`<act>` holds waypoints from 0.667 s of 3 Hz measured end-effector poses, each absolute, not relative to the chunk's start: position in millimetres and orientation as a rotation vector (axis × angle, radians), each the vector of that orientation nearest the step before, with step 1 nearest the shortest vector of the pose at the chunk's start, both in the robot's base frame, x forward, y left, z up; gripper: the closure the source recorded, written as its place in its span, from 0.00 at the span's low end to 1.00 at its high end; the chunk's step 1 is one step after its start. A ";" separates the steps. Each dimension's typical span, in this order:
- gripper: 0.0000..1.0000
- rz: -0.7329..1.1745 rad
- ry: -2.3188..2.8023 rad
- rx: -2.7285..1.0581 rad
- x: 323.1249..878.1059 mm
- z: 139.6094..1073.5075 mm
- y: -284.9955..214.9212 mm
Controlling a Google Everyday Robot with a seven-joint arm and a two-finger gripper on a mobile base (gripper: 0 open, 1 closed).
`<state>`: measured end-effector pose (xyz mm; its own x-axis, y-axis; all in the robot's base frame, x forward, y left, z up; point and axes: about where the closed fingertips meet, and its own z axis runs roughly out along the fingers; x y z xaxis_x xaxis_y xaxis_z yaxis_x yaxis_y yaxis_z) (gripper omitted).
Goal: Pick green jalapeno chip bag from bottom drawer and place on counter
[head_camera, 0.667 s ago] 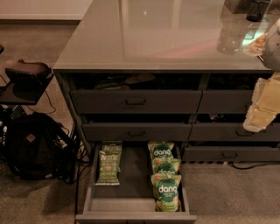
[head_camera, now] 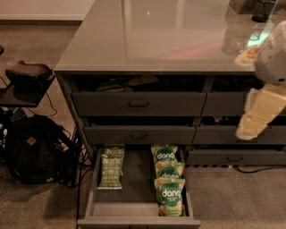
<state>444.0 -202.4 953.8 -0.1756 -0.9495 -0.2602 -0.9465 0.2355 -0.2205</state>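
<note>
The bottom drawer (head_camera: 138, 210) stands pulled open at the foot of the cabinet. Two pale-green jalapeno chip bags lie flat along its left side, the front one (head_camera: 111, 173) overlapping the one behind (head_camera: 115, 151). Three green-and-orange "dang" bags (head_camera: 170, 197) lie in a row along its right side. The glossy grey counter (head_camera: 152, 40) spans the top. My gripper (head_camera: 250, 125), a cream-coloured arm end, hangs at the right edge in front of the right-hand upper drawers, well above and to the right of the open drawer, with nothing seen in it.
Shallower grey drawers with bar handles (head_camera: 138, 104) sit partly open above the bottom drawer. A clear container (head_camera: 237, 36) and a dark cup (head_camera: 263, 10) stand on the counter's far right. A black backpack (head_camera: 31, 150), cables and a small stand (head_camera: 27, 80) are on the floor at left.
My gripper has shifted slightly left and down at the right edge. The drawer and bags have not moved.
</note>
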 end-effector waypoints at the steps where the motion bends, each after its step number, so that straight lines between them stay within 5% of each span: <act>1: 0.00 0.168 2.092 -1.804 457.4 899.4 -167.4; 2: 0.00 0.331 2.000 -1.798 475.1 839.3 -122.6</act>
